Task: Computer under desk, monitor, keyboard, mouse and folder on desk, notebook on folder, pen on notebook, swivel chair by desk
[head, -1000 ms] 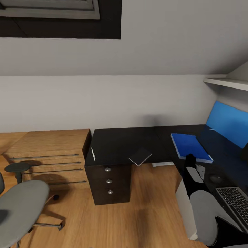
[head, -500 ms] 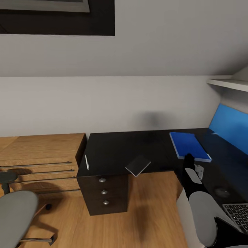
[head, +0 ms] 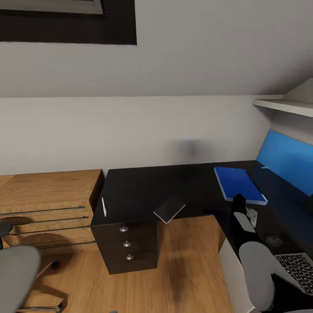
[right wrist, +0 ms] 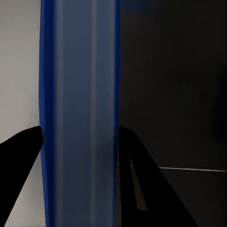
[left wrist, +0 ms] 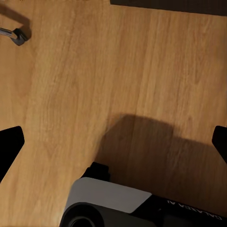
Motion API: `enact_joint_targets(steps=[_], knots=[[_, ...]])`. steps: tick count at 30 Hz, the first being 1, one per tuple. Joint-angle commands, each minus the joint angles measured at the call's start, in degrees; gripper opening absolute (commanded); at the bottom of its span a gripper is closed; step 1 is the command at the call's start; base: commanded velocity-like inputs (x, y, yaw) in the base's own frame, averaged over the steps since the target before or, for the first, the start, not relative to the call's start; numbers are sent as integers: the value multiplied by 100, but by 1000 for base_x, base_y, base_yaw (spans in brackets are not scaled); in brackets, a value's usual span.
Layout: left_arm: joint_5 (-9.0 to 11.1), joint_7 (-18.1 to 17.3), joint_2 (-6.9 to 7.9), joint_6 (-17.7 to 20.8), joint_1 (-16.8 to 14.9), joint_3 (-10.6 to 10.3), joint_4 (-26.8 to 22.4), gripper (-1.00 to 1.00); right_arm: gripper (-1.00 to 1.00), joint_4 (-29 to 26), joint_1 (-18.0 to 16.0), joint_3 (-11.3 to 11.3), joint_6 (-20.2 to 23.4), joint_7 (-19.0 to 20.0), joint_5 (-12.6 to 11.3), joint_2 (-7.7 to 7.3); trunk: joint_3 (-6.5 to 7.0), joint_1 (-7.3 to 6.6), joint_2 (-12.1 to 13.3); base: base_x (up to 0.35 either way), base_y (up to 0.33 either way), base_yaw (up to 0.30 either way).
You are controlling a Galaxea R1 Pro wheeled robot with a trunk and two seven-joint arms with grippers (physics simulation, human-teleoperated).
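The black L-shaped desk (head: 134, 191) fills the middle of the head view. On it lie the grey notebook (head: 168, 209) overhanging the front edge, and the pen (head: 104, 206) near the left end. The mouse (head: 274, 239) and the keyboard (head: 298, 268) sit at the lower right. My right gripper (head: 238, 200) holds the blue folder by its near edge over the desk's corner; in the right wrist view the folder's edge sits between its fingers. My left gripper (left wrist: 113, 144) is open over bare wood floor. The swivel chair (head: 15, 269) is at the lower left. The monitor is out of view.
A light wooden dresser (head: 48, 202) abuts the desk's left end. A blue wall panel (head: 287, 161) and a white shelf (head: 282, 104) are at the right. A light grey box side (head: 226, 271) shows under the desk. A chair castor (left wrist: 16, 35) shows on the floor.
The whole picture has shifted left and down a little, so the camera has moved. The things on the desk lie as before. My right arm keeps its pose.
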Motion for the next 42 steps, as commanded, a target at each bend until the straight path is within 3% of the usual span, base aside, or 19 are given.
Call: enact_joint_targets(steps=[1, 4, 6, 13, 23, 33, 42], knots=[[61, 34, 3, -37, -5, -48, 0, 100, -100, 52, -4, 12, -20, -7, -50, -4, -7, 1, -5, 0, -47, -3], [61, 34, 3, -42, -5, -48, 0, 100, -100, 269, -4, 16, -36, -17, -41, -35, -7, 1, -5, 0, -45, -1], [61, 34, 3, -47, -5, -48, 0, 100, -100, 555, -10, 20, -200, -72, -23, -238, -7, 1, -5, 0, -9, 0], [61, 34, 4, -47, -5, -48, 0, 100, -100, 642, -21, 31, -362, -393, -2, -421, -7, 1, -5, 0, 0, 0], [61, 34, 3, -56, -5, -48, 0, 100, -100, 623, -21, 50, -348, -507, 8, -525, -7, 1, -5, 0, 0, 0], [60, 34, 3, -56, -5, -48, -3, 100, -100, 646, -21, 41, -350, -474, 2, -500, -7, 1, -5, 28, 0, 0], [66, 35, 8, -56, -5, -46, 0, 100, -100, 815, -21, 39, -370, -500, 13, -573, -7, 1, -5, 139, -9, 0]])
